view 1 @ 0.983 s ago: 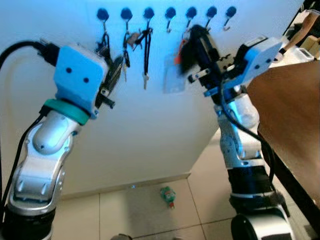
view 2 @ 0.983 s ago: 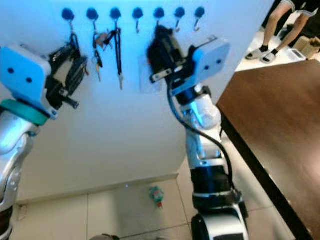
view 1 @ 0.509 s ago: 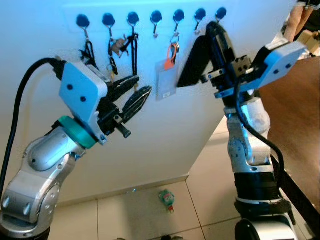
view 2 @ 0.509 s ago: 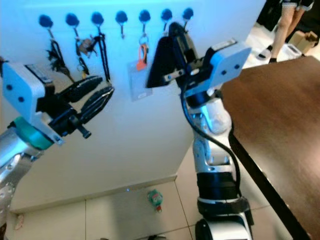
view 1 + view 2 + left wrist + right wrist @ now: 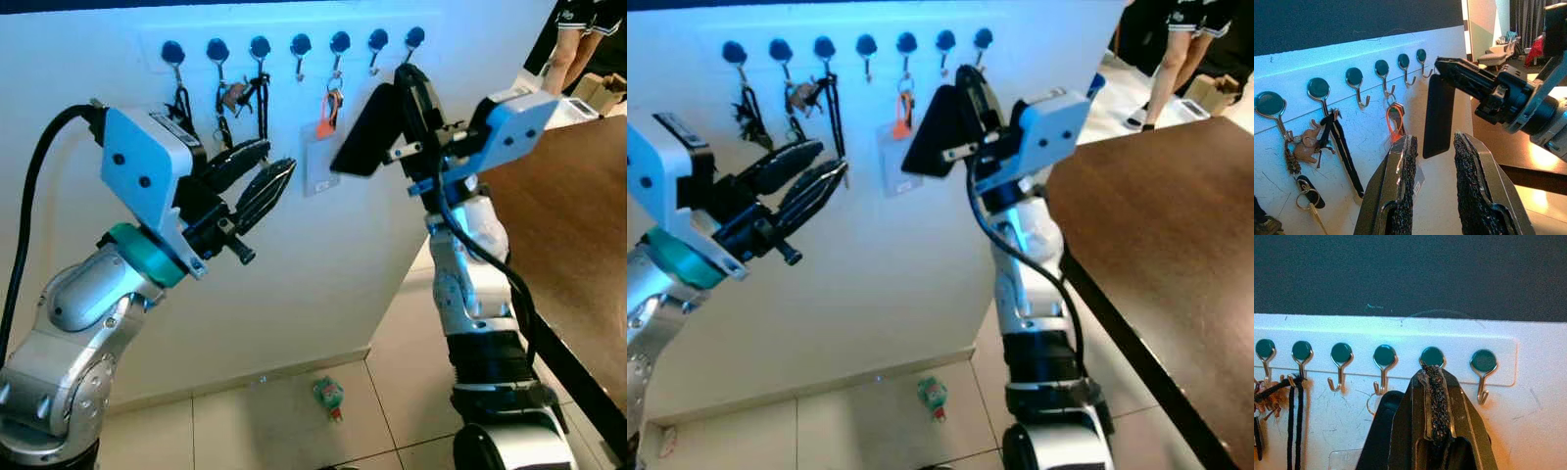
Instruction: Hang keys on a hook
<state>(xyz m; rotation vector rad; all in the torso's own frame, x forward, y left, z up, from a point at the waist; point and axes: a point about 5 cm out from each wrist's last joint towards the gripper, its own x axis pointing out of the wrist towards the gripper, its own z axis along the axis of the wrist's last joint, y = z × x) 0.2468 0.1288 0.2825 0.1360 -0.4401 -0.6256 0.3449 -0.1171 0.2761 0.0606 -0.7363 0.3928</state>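
Left eye view: the keys (image 5: 334, 102) with the orange tag hang on a hook (image 5: 339, 46) of the wall rack (image 5: 294, 47) — just beside the right gripper (image 5: 377, 122), whose fingers are closed on a flat black object. The left gripper (image 5: 257, 176) — fingers narrowly parted, holding nothing — hovers below the hooks.

Keys (image 5: 333, 103) with an orange loop and a clear plastic tag, hanging off the fifth hook (image 5: 339, 47) from the left in a row of seven dark-capped metal hooks on the white wall. Ring caught on the hook's curl, orange loop straight down beneath it, tag (image 5: 320, 157) flat against the wall below. Fourth, sixth and seventh hooks bare; first three carrying other dark keys and straps
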